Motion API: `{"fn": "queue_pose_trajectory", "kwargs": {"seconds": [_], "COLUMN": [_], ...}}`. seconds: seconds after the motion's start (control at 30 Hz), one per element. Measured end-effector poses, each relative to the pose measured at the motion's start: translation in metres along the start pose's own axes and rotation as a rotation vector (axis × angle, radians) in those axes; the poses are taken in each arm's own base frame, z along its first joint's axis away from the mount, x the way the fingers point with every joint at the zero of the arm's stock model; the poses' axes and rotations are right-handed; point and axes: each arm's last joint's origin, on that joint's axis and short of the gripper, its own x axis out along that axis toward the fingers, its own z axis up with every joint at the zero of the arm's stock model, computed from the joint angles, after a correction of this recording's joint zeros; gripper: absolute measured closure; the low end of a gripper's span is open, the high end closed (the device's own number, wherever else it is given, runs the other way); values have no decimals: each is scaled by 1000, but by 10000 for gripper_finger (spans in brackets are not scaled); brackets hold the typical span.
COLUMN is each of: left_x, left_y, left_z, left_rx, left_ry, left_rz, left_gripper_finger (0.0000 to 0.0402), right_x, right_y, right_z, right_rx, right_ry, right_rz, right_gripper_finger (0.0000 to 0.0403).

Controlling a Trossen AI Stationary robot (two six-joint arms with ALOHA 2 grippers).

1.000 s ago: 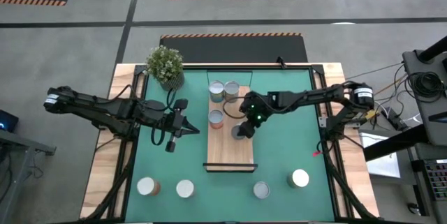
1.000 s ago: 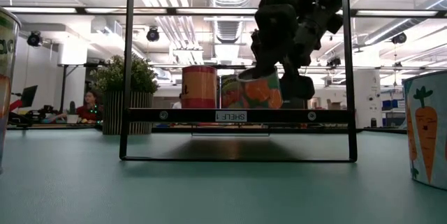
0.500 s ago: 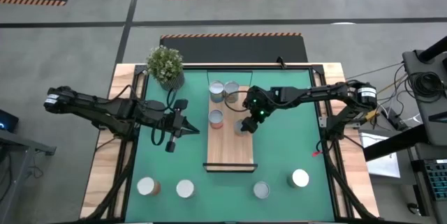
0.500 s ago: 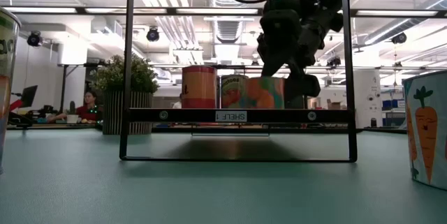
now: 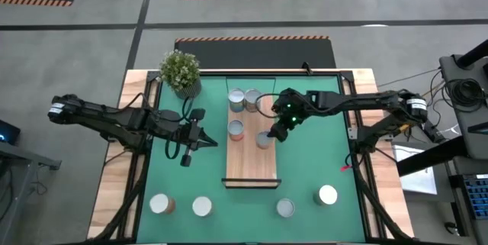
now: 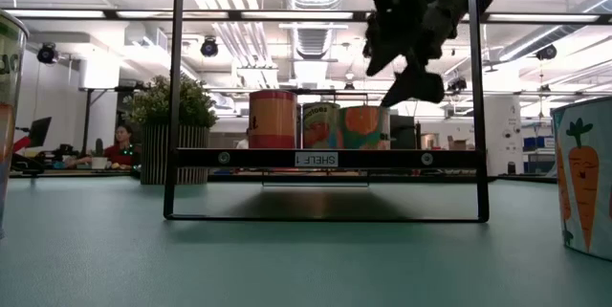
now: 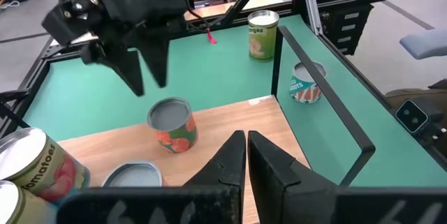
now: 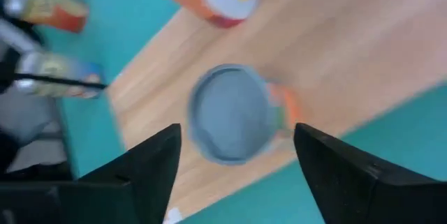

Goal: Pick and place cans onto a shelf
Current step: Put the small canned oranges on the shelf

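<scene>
The light-wood shelf (image 5: 252,161) holds several cans. Two stand at its far end (image 5: 236,98) (image 5: 253,100), one with a red label stands mid-left (image 5: 237,129), and an orange-labelled can (image 5: 264,140) (image 8: 234,112) stands upright near the right edge. My right gripper (image 5: 275,133) (image 6: 411,58) hangs open just above that can, toward its right, with a finger on either side (image 8: 140,161) (image 8: 349,168), touching nothing. My left gripper (image 5: 206,140) (image 7: 244,155) waits shut to the left of the shelf, above the mat.
Several more cans stand on the green mat along the near edge (image 5: 161,204) (image 5: 202,206) (image 5: 285,208) (image 5: 327,195). A potted plant (image 5: 181,72) stands at the far left. In the low view, the shelf's dark frame posts (image 6: 174,106) (image 6: 473,106) rise above the plank.
My right gripper has let go of the orange-labelled can. It has risen clear of it and drawn back toward the table's right edge. The can, tilted between the fingers a second ago, now stands upright on the shelf.
</scene>
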Motion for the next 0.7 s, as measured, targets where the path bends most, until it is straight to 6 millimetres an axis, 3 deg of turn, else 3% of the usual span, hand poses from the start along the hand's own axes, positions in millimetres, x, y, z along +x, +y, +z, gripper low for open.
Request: {"fn": "queue_pose_trajectory", "kwargs": {"seconds": [0.2,0.4,0.7], "left_x": [0,0,0], "left_y": [0,0,0], "left_z": [0,0,0], "left_rx": [0,0,0], "left_ry": [0,-1,-1], "left_rz": [0,0,0], "left_gripper_finger": [402,402,402], "right_x": [-12,10,42], "right_y": [-11,-14,0], "right_z": [-10,-14,-25], "right_rx": [-19,-96,-180], "right_ry": [-52,-54,18], "right_rz": [-321,-333,-266], "right_gripper_finger": [245,379,394]}}
